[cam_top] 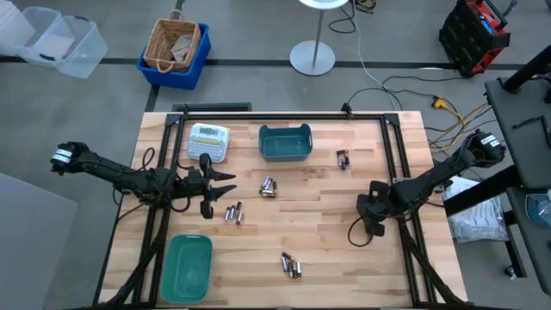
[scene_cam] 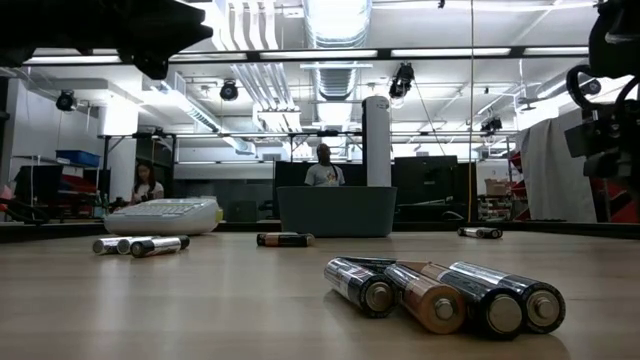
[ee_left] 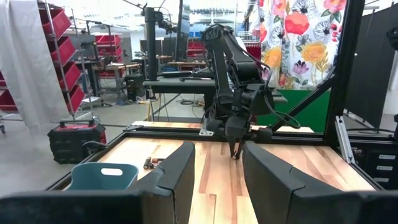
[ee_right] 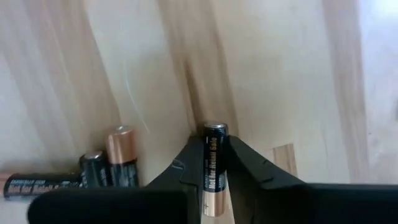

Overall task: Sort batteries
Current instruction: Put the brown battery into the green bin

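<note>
Right hand [ee_right: 214, 165] clamped on battery [ee_right: 213, 168]

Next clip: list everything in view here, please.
batteries: five loose groups, dark and copper, mid-table
battery: one, black and copper, between right hand's fingers
bin: one, dark teal, table's far edge
tray: one, green, near left corner
label-maker: one, white, left of bin
crate: one, blue, floor beyond table
people: two, far behind table
left hand: dark, open, left of batteries
right hand: dark, shut on battery, table's right
</note>
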Tool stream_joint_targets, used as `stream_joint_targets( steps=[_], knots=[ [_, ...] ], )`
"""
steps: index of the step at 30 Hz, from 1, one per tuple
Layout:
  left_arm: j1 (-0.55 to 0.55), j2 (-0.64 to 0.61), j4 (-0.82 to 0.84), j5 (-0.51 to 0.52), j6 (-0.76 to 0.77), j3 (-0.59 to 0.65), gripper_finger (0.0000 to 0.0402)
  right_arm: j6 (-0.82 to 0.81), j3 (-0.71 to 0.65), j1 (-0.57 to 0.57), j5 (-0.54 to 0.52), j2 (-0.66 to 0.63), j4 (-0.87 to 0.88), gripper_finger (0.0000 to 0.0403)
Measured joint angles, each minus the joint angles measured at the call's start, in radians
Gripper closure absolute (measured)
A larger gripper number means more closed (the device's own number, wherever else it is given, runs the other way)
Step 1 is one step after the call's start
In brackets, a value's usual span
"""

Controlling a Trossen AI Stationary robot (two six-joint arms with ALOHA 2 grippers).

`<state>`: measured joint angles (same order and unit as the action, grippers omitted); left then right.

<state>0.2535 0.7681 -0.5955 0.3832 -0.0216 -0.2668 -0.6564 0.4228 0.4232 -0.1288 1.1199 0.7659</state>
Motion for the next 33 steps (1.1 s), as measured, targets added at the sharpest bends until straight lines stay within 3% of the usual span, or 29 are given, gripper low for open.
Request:
stream_joint_targets(
  steps=[8, 12, 16, 19, 24, 28, 33],
  knots=[
    [0.0, 0.001, -0.036, 0.0, 0.0, 0.0, 0.0286, 0.036, 0.055, -0.006, -0.28, 0.0, -0.116, 0.0368],
    [0.0, 0.01, -0.06, 0.0, 0.0, 0.0, 0.0286, 0.161, 0.101, -0.04, -0.333, -0.007, -0.315, 0.0368],
    [0.0, 0.04, -0.094, 0.0, 0.0, -0.001, 0.0286, 0.366, 0.119, -0.083, -0.323, -0.019, -0.676, 0.0368],
    [0.0, 0.082, -0.146, -0.006, -0.01, -0.001, 0.0286, 0.54, 0.118, -0.119, -0.249, -0.017, -0.941, 0.0368],
    [0.001, 0.167, -0.271, -0.054, -0.04, -0.001, 0.0286, 0.73, 0.118, -0.197, -0.029, 0.007, -1.355, 0.0368],
    [0.001, 0.264, -0.413, -0.121, -0.082, -0.001, 0.0286, 0.762, 0.118, -0.258, 0.14, 0.067, -1.643, 0.0368],
    [0.001, 0.408, -0.62, -0.14, -0.13, -0.001, 0.0286, 0.758, 0.147, -0.298, 0.236, 0.217, -1.956, 0.0368]
  ],
)
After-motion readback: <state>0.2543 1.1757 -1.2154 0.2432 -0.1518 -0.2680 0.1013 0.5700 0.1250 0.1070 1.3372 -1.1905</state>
